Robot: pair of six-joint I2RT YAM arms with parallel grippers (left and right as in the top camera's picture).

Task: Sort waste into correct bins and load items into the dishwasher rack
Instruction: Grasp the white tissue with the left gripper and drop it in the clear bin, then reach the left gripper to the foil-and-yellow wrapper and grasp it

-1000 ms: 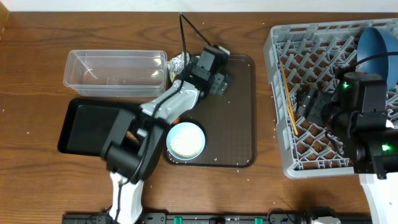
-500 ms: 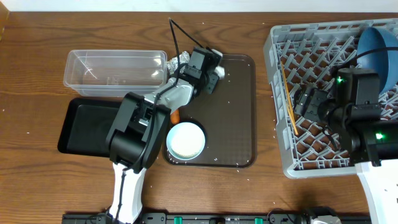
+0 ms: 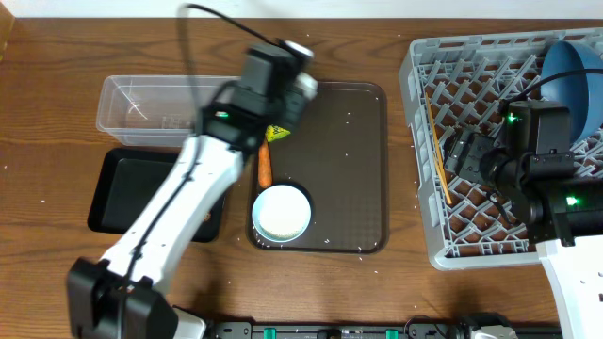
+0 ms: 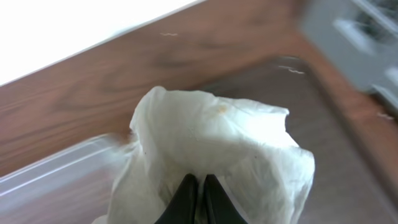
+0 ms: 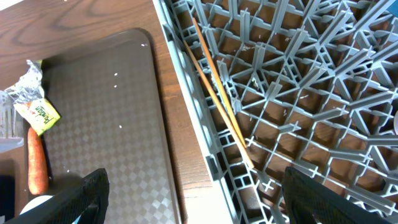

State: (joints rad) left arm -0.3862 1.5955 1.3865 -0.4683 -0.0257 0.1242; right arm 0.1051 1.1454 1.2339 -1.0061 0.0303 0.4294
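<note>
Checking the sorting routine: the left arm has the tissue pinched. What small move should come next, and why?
Probably swing the left gripper over the clear tub and open: its fingers are shut on the white tissue, and the tub lies just beside it. That bin is my guess.

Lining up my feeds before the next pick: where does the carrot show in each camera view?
Overhead: the carrot lies lengthwise at the left edge of the brown serving tray, just above the white bowl.
Right wrist: the carrot is at the far left, low in the picture.
Left wrist: not in it; the white tissue fills only the lower middle of the view.
Shared landmark: the yellow-green wrapper beside the carrot's far end.
</note>
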